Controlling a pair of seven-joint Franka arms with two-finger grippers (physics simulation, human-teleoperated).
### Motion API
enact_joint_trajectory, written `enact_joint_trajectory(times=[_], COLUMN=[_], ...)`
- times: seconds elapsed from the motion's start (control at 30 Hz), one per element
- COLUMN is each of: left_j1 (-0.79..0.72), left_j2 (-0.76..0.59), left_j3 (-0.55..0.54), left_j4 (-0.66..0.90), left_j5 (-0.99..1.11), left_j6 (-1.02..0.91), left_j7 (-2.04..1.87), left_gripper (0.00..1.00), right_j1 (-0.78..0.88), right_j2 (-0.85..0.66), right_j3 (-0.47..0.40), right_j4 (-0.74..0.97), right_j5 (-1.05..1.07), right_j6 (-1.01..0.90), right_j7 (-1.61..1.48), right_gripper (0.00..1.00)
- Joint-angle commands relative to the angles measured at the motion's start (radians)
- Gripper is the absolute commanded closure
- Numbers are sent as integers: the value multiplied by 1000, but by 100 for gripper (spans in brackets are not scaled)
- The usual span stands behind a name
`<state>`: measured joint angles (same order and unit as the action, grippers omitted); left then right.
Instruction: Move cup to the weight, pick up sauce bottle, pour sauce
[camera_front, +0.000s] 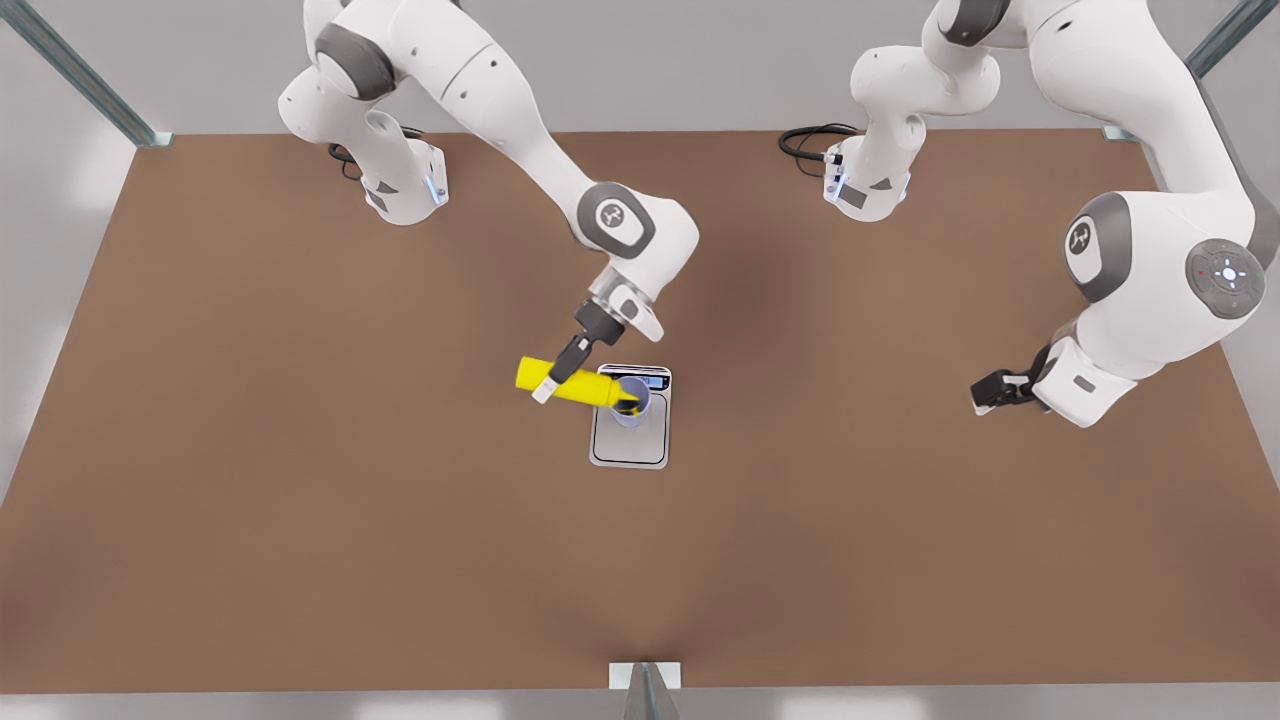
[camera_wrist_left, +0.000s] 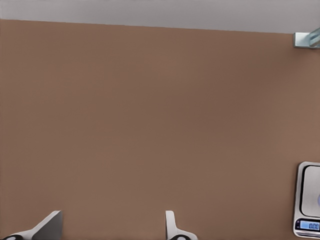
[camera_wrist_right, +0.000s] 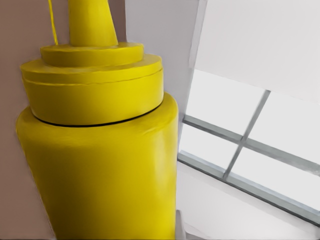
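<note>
The yellow sauce bottle (camera_front: 588, 389) is tipped almost flat above the table, its nozzle over the mouth of the lavender-blue cup (camera_front: 637, 410). A dark streak shows at the nozzle, inside the cup. The cup stands on the silver-grey weight (camera_front: 630, 447), near its display end. My right gripper (camera_front: 558, 376) is shut on the sauce bottle (camera_wrist_right: 100, 165) around its body. My left gripper (camera_front: 985, 392) waits far off at the front view's right, low over the table. Its fingers (camera_wrist_left: 172, 227) stand open with nothing between them, and the weight (camera_wrist_left: 309, 200) lies off to one side.
Both arm bases (camera_front: 405, 190) with their black cables (camera_front: 805, 145) stand along the table's far edge. Metal posts rise at the far corners, and a metal bracket (camera_front: 645, 676) sits at the middle of the near edge. Bare brown tabletop (camera_front: 300, 480) surrounds the weight.
</note>
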<state>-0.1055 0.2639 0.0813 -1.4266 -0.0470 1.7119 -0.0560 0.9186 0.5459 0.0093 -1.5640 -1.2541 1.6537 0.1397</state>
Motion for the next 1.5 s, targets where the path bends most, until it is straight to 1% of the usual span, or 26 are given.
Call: enact_joint_trajectory(times=[0.0,0.17,0.37,0.7,1.2,1.37,1.43,1.47], left_j1=[0,0,3,3,3,1,1,1], left_j2=[0,-6,-5,-5,-2,-3,-3,-3], left_j3=[0,5,5,3,3,3,3,3], left_j4=[0,3,3,5,5,5,5,5], left_j5=[6,6,6,7,9,9,9,9], left_j6=[0,0,3,9,12,12,12,12], left_j7=[-1,-1,1,1,1,1,1,1], left_gripper=[0,0,0,0,0,0,0,0], right_j1=[0,19,36,72,98,69,54,42], right_j2=[0,62,141,186,204,193,193,192], right_j3=[0,0,0,0,0,-5,-3,-3], right_j4=[-1,-8,-5,-16,-10,61,105,140], right_j5=[-11,-117,-143,-173,-177,-159,-128,-76], right_j6=[-5,-83,-132,-229,-236,-226,-226,-226], right_j7=[0,0,11,9,1,-52,-77,-81], right_gripper=[45,45,45,45,45,45,45,45])
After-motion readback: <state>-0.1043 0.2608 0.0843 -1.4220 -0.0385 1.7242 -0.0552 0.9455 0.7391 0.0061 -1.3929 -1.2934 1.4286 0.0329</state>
